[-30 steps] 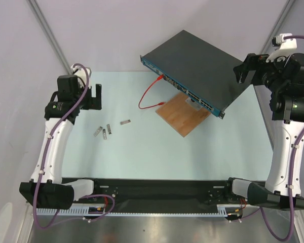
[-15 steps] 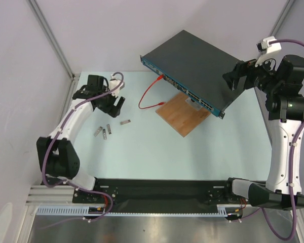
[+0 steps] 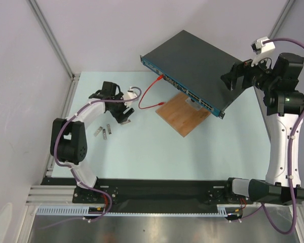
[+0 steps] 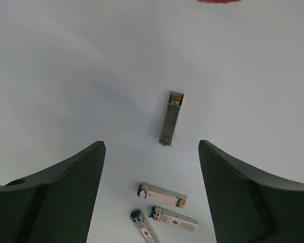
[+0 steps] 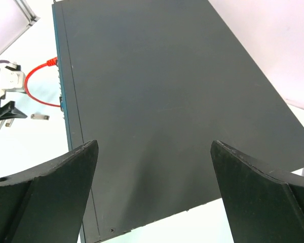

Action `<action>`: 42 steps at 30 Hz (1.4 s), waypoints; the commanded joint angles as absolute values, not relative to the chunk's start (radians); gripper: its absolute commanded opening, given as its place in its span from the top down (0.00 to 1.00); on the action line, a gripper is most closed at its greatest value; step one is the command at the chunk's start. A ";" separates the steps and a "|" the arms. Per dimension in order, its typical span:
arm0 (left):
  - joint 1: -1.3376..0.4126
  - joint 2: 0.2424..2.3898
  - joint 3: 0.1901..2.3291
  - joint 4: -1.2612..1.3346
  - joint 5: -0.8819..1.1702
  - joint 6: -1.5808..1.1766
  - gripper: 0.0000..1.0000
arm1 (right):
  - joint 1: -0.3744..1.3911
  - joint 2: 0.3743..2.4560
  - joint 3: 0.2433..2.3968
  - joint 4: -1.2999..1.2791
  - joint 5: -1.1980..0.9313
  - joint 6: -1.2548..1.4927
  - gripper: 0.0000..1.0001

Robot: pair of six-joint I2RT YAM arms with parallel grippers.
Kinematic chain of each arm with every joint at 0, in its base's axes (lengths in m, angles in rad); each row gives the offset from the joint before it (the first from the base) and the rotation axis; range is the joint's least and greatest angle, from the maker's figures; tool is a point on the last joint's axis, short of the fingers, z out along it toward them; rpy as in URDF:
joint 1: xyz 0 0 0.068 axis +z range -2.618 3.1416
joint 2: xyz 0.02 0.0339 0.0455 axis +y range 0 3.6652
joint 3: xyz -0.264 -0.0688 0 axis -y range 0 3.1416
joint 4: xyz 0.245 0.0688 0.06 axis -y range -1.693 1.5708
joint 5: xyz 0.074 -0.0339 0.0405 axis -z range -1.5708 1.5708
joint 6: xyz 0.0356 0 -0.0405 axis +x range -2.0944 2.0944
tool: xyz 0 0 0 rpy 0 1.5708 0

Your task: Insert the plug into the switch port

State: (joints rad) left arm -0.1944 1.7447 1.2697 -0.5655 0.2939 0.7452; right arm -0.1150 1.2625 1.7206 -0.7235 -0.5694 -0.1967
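The switch [image 3: 192,58] is a flat dark grey box with a blue port strip [image 3: 181,87], standing askew at the back with one end propped on a wooden board. Several small silver plugs lie on the pale table. One plug [image 4: 171,118] lies alone just ahead of my left gripper [image 4: 152,144], which hovers open above the table. Three more plugs [image 4: 162,195] lie between its fingers, closer to the wrist, and also show in the top view [image 3: 102,132]. My right gripper [image 5: 154,144] hangs open over the switch's dark top [image 5: 167,96], holding nothing.
A red cable [image 3: 148,96] loops from the switch's front strip down onto the table near my left gripper [image 3: 124,115]. The brown wooden board [image 3: 178,117] lies under the switch's right front corner. Frame posts stand at both back corners.
My left arm has swung right and down from the table's left edge to hover over the plugs. The right gripper has shifted slightly left toward the switch.
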 commanded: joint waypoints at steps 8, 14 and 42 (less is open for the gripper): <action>-0.230 1.856 1.290 -0.564 0.336 0.954 0.27 | -0.127 1.299 1.764 -0.741 -0.627 -0.221 0.00; -0.232 1.885 1.284 -0.603 0.311 1.020 0.34 | -0.143 1.322 1.792 -0.750 -0.705 -0.173 0.00; -0.156 1.269 1.063 -0.727 0.462 0.878 1.00 | 0.049 1.359 1.789 -0.580 -0.798 0.124 0.00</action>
State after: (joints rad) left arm -0.1577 1.3617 1.0645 -0.6727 0.3561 0.9371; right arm 0.0048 1.3720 1.7565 -0.6594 -0.7948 0.0612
